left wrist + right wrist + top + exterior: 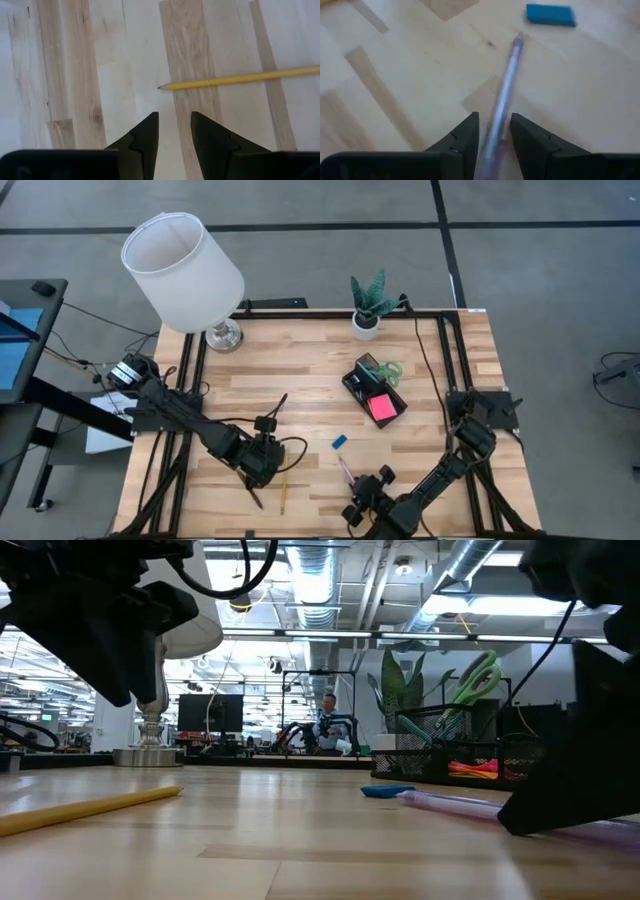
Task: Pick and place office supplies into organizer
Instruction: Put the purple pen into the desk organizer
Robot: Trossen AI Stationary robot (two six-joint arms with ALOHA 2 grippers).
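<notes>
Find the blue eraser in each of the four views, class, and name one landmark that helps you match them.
High view: blue eraser at table centre, toward the front.
Low view: right of centre, before the organizer.
Left wrist view: not in it.
Right wrist view: upper right, beyond the pen tip.
Shared landmark: the purple pen beside it.

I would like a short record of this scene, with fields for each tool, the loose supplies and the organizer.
left tool: open, empty, above the table, tip of yellow pencil ahead of it
right tool: fingers on either side of purple pen, pen lying on the table
blue eraser: loose on the table, beyond the pen's tip
organizer: holds pink sticky-note pad and green-handled scissors
</notes>
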